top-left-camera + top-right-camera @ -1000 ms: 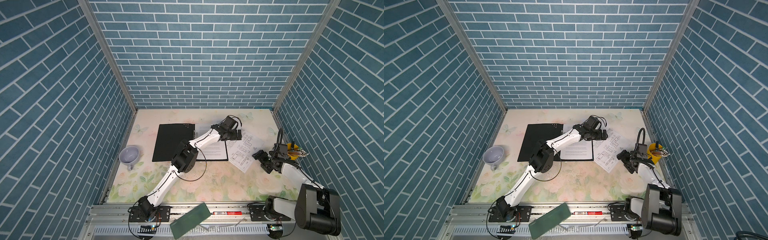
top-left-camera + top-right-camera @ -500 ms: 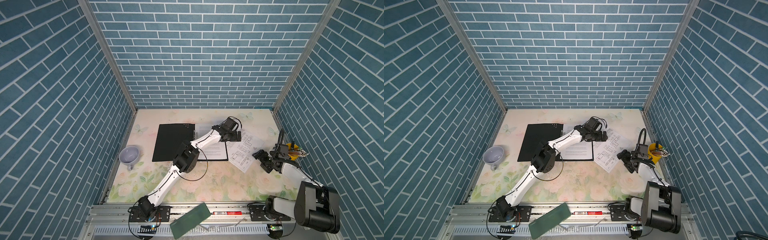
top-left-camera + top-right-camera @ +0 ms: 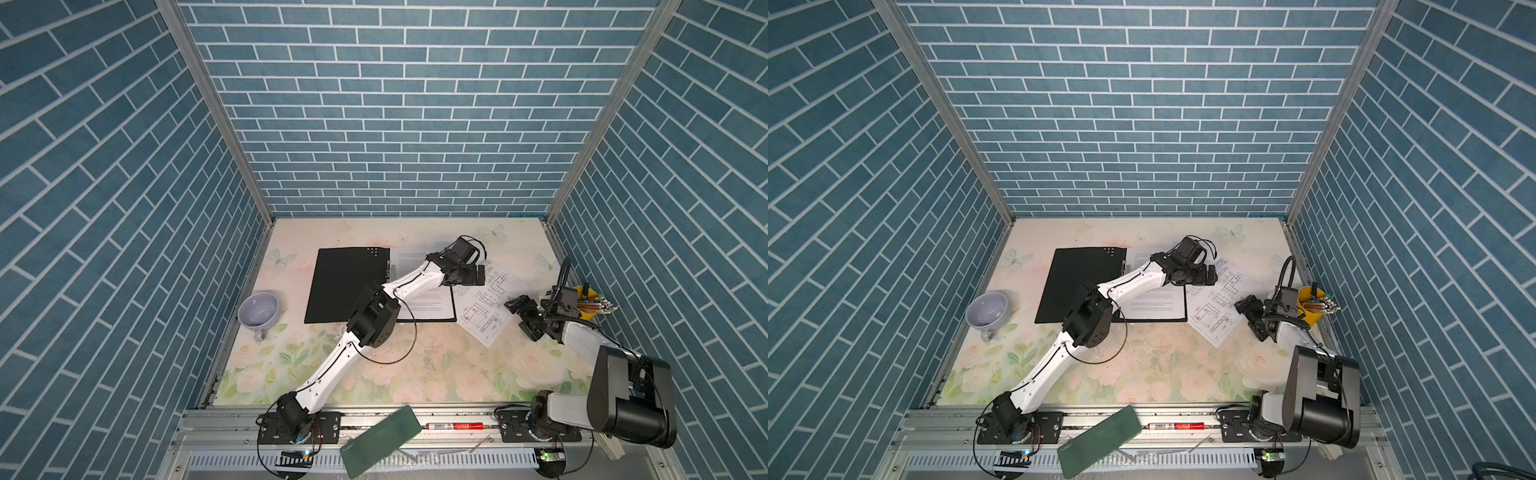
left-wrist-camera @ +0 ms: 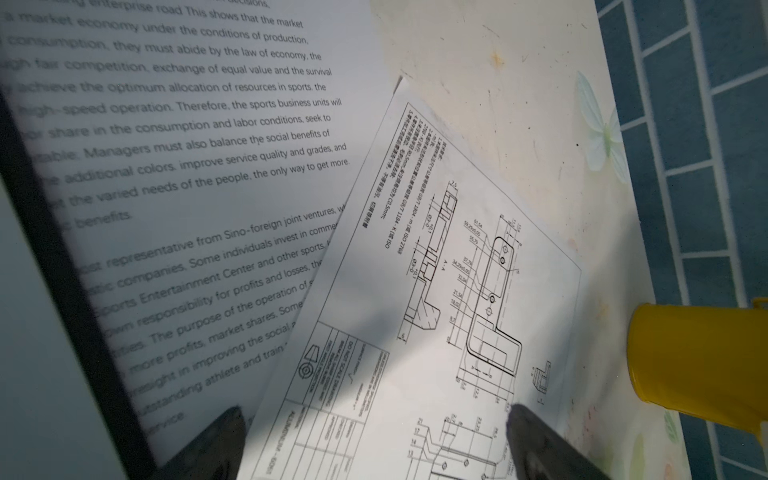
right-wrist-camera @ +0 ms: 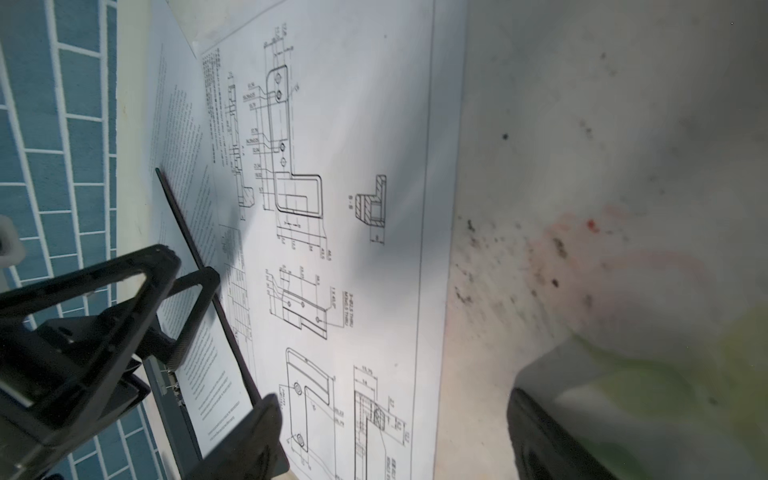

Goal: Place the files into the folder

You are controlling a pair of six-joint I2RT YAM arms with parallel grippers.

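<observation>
Floral worktop (image 3: 415, 365) holds the open folder (image 3: 345, 282), a text sheet (image 3: 409, 262) inside, the drawing sheet (image 3: 486, 316) overlapping its edge. Spread wide, the left end effector (image 3: 471, 276) hangs over the drawing, perhaps touching; the right end effector (image 3: 519, 318) gapes nearby.

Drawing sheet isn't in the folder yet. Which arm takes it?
Probably right: the right claw, open, sits at the drawing sheet's free outer edge. The left claw hovers where it overlaps the text sheet.

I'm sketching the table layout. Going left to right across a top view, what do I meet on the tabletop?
lavender mug → open folder, black inside up → printed text sheet lying in it → technical drawing sheet → right gripper → yellow pen cup
</observation>
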